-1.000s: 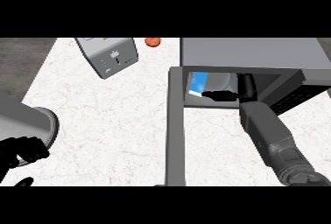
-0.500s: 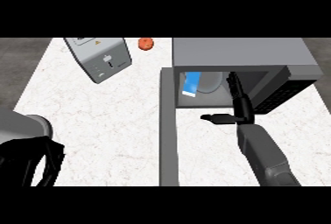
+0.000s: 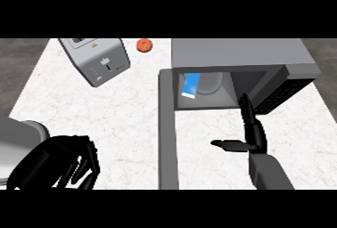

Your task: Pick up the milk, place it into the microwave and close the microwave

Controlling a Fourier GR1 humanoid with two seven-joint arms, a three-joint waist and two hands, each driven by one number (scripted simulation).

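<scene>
I see the milk carton [image 3: 190, 85] standing inside the microwave [image 3: 263, 58]. My right robot hand [image 3: 248, 133] is open and empty; the door [image 3: 168, 133] lies at nine o'clock from it.

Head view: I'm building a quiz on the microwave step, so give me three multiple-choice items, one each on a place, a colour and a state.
1. Where is the milk carton?
A. inside the microwave
B. on the counter beside the toaster
C. in the right hand

2. What colour is the small round fruit near the toaster?
A. green
B. orange-red
C. white

3. How does the microwave door stand?
A. shut
B. open
C. removed

Key: 1 A, the carton stands in the cavity; 2 B, its orange-red colour shows plainly; 3 B, the door swings out beside the right hand, whose fingers are straight.
</scene>
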